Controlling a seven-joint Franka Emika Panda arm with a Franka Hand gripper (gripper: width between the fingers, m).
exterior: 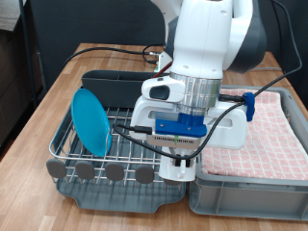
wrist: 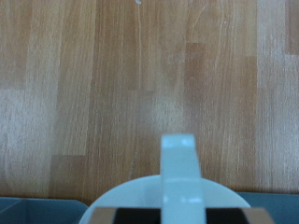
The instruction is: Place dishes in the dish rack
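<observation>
The bright-blue plate (exterior: 93,120) stands on edge in the silver wire dish rack (exterior: 125,146), at the exterior view's left. My gripper (exterior: 179,166) is low over the rack's front right corner, next to the tub. It is shut on the handle of the small white cup (exterior: 177,174). In the wrist view the cup's rim (wrist: 121,201) shows close up, with the pale handle in front of it and the wooden table beyond. The wooden spoon is out of view.
The grey tub lined with pink checked cloth (exterior: 260,130) sits just to the exterior view's right of the rack. The rack's dark grey tray (exterior: 106,190) has a tall back compartment (exterior: 111,82). Black cables (exterior: 115,48) lie on the wooden table behind.
</observation>
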